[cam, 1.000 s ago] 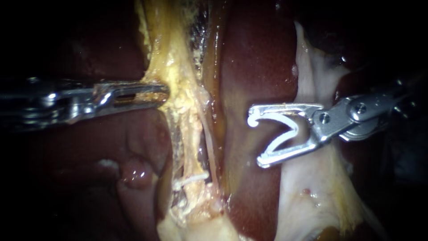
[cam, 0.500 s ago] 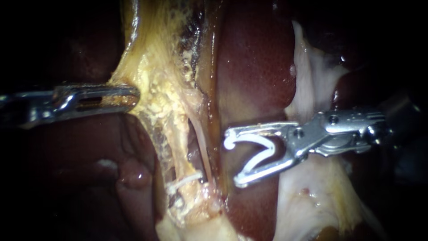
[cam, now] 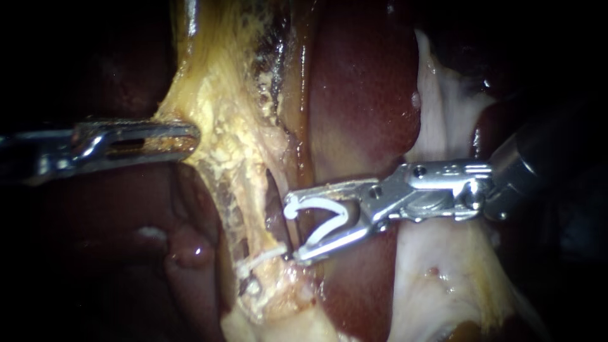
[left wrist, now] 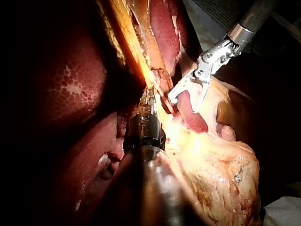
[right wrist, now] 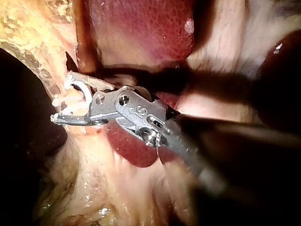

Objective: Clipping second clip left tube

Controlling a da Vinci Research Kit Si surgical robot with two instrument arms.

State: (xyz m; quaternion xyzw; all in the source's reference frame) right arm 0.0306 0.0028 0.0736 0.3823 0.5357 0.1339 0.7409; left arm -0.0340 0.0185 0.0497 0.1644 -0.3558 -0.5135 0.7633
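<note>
While the left instrument (cam: pixel 193 135) grips the edge of the yellow tissue (cam: pixel 221 107), its hand closed flat on that tissue well above and to the left of the seated clip (cam: pixel 263 256), the right instrument (cam: pixel 293 229) carries an open clip (cam: pixel 330 226), its hand spread wide with both sides bearing on the clip's arms. Tube (cam: pixel 258 218): a pale yellow strand running up from the seated clip, which crosses it. Open clip: white, V-shaped, its mouth facing the tube just above and to the right of the seated clip; the lower tip of the right instrument lies nearly touching the seated clip's right end, the upper tip against a thin pale strand higher up. Liver (cam: pixel 361 95): dark red, to the right of the seated clip, behind the right instrument. Step in hand, as judged: bringing the second clip onto the tube, not yet closed. Whether the tube lies fully between the clip's arms cannot be told; the right wrist view shows pale tissue in the mouth, no more. Next move calls for: easing the mouth across the whole tube, a little apart from the seated clip, both tips visible past the tube, then squeezing until the clip locks.
</note>
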